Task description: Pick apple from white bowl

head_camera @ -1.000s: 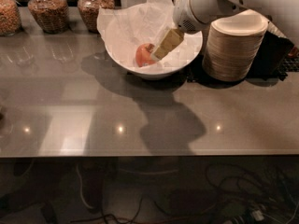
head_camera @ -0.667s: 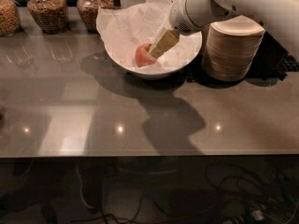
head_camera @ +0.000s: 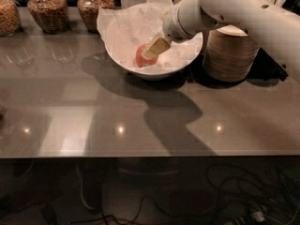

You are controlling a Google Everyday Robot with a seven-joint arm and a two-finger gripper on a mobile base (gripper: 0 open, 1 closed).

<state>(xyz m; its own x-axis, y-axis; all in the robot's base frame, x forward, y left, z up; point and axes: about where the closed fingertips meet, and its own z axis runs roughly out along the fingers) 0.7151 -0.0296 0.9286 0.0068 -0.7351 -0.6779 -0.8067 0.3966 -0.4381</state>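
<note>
My claw (head_camera: 156, 47) reaches into the white bowl (head_camera: 161, 72). The apple (head_camera: 142, 56) lies directly at its tip. I cannot tell the claw's state.

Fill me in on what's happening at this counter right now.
A white robot arm reaches in from the right, and its gripper is down inside the white bowl, right at the apple. The apple lies on the crinkled tissue paper lining the bowl and has not been lifted out. A stack of beige paper bowls stands just right of the white bowl, and glass jars of dry goods line the back left of the grey counter.
</note>
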